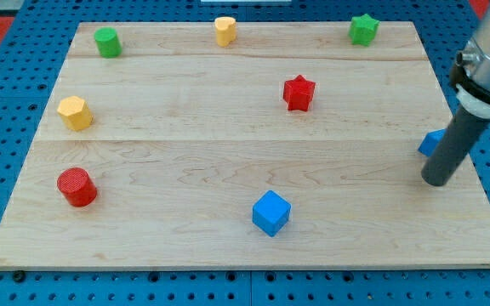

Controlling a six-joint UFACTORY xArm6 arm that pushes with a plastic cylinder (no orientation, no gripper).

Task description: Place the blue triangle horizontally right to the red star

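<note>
The red star lies on the wooden board, right of centre in the upper half. The blue triangle sits near the board's right edge, mostly hidden behind my rod. My tip rests on the board just below and slightly right of the blue triangle, close to it or touching it. The triangle is well to the right of the red star and lower in the view.
A blue cube lies at bottom centre. A red cylinder is at lower left, a yellow hexagonal block at left, a green cylinder at top left, a yellow block at top centre, a green star at top right.
</note>
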